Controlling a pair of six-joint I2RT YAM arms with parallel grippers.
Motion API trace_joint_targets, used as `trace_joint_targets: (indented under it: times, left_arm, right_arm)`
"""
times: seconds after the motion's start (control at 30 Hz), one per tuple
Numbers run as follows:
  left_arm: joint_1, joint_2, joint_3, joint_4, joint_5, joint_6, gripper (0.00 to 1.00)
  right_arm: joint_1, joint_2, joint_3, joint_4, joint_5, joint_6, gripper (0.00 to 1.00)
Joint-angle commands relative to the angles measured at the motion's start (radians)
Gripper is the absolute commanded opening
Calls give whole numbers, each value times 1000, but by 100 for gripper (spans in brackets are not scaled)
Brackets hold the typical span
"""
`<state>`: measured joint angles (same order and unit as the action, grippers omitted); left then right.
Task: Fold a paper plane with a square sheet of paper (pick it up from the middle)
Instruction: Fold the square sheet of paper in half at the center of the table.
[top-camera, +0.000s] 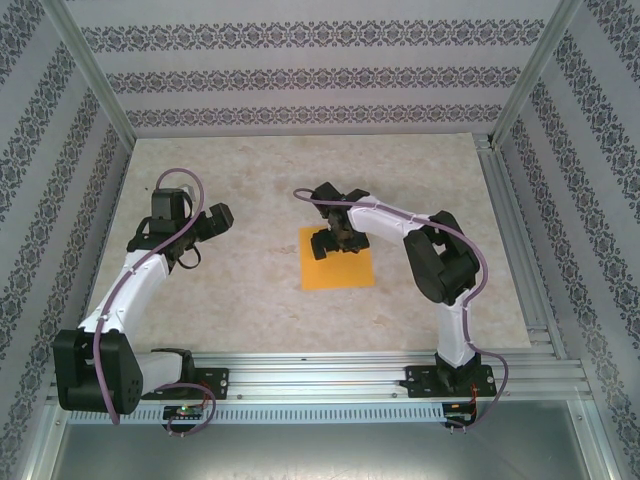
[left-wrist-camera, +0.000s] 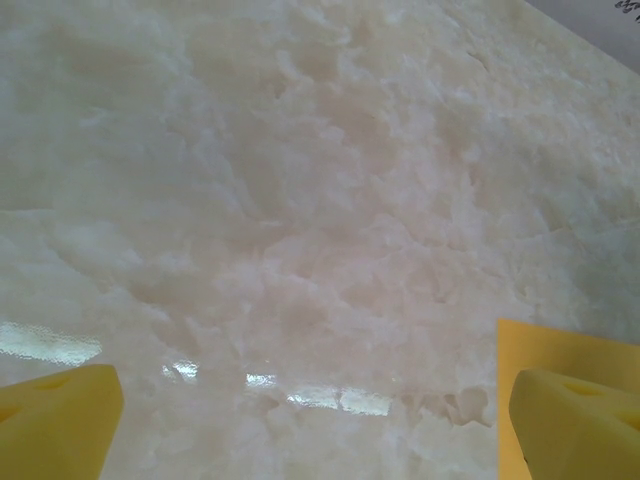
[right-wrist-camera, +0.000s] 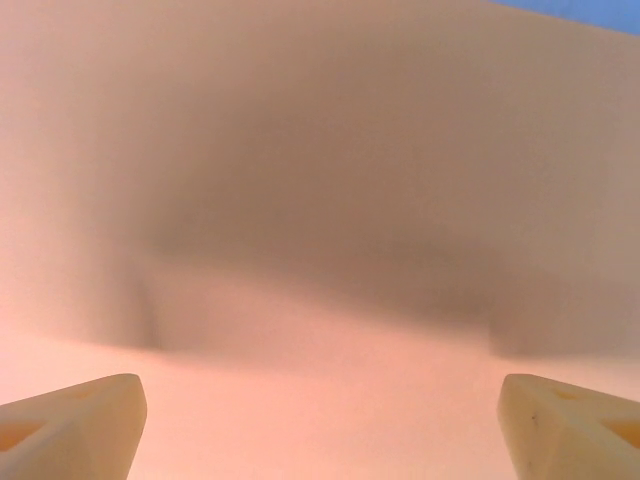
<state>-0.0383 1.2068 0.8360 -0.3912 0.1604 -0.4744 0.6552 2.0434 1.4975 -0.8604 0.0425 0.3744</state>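
Note:
The square sheet of paper (top-camera: 338, 272) is orange-yellow and lies flat on the pale marbled table (top-camera: 250, 180), near the middle. My right gripper (top-camera: 335, 243) points down over the sheet's far half. In the right wrist view its pale fingers (right-wrist-camera: 70, 430) stand wide apart, close above the paper (right-wrist-camera: 320, 200), and the right gripper (right-wrist-camera: 320, 435) is open with nothing between them. My left gripper (top-camera: 212, 222) hovers to the left of the sheet, apart from it. The left gripper (left-wrist-camera: 320, 430) is open over bare table, and the paper's edge (left-wrist-camera: 560, 350) shows behind its right yellow finger (left-wrist-camera: 575, 430).
Aluminium rails run along the table's near edge (top-camera: 330, 365) and right side (top-camera: 520, 240). Patterned walls (top-camera: 300, 75) close in the back and both sides. The right arm's elbow (top-camera: 445, 265) stands just right of the sheet.

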Motion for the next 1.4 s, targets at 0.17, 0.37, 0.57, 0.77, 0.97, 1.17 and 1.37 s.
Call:
trace_joint_targets:
  times: [0.17, 0.37, 0.57, 0.77, 0.97, 1.17, 1.37]
  left_arm:
    - [11, 19, 18, -3, 48, 10, 100]
    - [7, 50, -7, 78, 216, 31, 100]
    - [-74, 154, -18, 156, 383, 23, 100]
    - [-177, 245, -50, 259, 410, -61, 100]
    - [-237, 299, -32, 257, 357, -73, 100]
    - [-241, 304, -15, 237, 325, -68, 100]
    - [-241, 315, 2, 223, 322, -62, 100]
  right_arm:
    - [42, 47, 86, -46, 59, 269, 96]
    - [41, 77, 84, -34, 62, 282, 95]
    - [40, 68, 81, -36, 61, 257, 95]
    - [43, 23, 71, -26, 61, 257, 96]
    - [45, 40, 62, -31, 71, 264, 97]
    - [34, 46, 29, -24, 79, 267, 98]
    - [23, 81, -16, 30, 5, 268, 96]
